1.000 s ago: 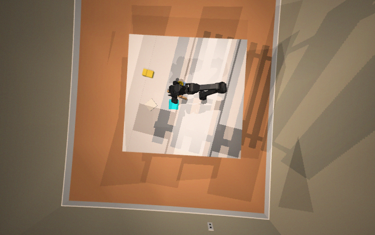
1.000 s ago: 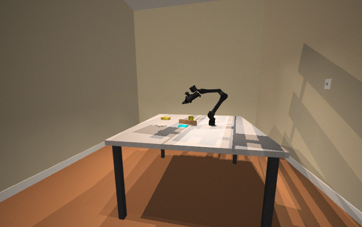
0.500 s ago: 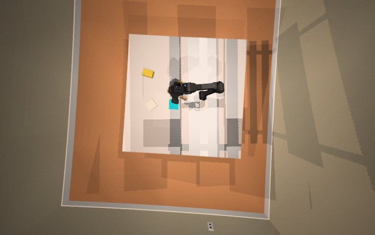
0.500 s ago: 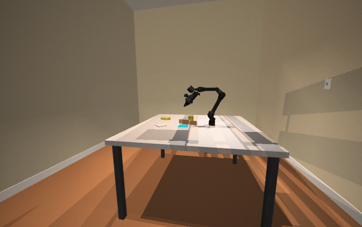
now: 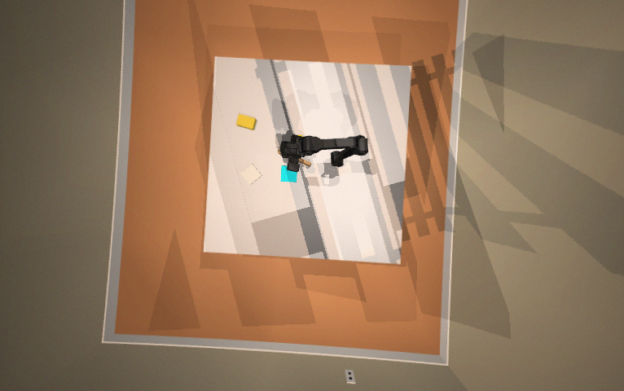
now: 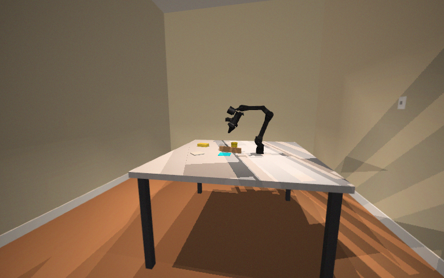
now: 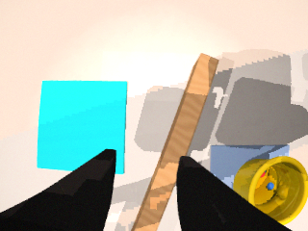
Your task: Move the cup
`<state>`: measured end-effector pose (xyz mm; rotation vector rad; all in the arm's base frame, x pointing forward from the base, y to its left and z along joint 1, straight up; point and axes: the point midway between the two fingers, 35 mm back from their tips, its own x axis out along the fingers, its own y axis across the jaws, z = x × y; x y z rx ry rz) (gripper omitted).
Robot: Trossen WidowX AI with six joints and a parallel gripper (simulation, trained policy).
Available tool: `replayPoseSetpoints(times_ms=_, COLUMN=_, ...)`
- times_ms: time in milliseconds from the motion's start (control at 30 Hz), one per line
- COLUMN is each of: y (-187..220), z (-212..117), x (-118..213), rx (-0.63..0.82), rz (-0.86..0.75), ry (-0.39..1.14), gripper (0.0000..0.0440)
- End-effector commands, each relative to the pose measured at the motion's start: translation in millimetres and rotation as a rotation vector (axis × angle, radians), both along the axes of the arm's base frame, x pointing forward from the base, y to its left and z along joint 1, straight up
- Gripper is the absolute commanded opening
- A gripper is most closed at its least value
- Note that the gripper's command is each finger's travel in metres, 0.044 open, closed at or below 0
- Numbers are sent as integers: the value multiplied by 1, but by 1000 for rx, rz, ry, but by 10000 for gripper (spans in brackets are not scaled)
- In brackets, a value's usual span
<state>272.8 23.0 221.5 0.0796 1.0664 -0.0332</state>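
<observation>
The yellow cup (image 6: pixel 234 145) (image 7: pixel 288 189) stands upright on the blue pad (image 7: pixel 226 153), at the lower right of the wrist view. A blue marble (image 7: pixel 270 186) and a bit of red show inside it. In the top view the arm hides most of the cup. The cyan pad (image 5: pixel 288 176) (image 6: pixel 224 154) (image 7: pixel 82 122) lies at the left of the wrist view with nothing on it. My gripper (image 6: pixel 229 131) (image 7: pixel 147 163) is partly open and empty, pointing down high above the table, with the cup off to its right in the wrist view.
A wooden bar (image 5: pixel 305 162) (image 6: pixel 229 149) (image 7: pixel 180 130) lies between the two pads, running below the gap between my fingers in the wrist view. A yellow block (image 5: pixel 246 120) (image 6: pixel 203 145) and a pale flat tile (image 5: pixel 251 173) (image 6: pixel 196 153) lie farther out from the arm's base.
</observation>
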Motion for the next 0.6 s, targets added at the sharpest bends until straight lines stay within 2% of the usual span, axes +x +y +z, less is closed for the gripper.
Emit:
replayPoseSetpoints(times_ms=0, y=-4, z=-4, x=-3, rx=-20, rz=7, ry=48, gripper=121)
replayPoseSetpoints(times_ms=567, y=-30, z=-29, x=-15, rx=-93, rz=54, ry=294, gripper=141)
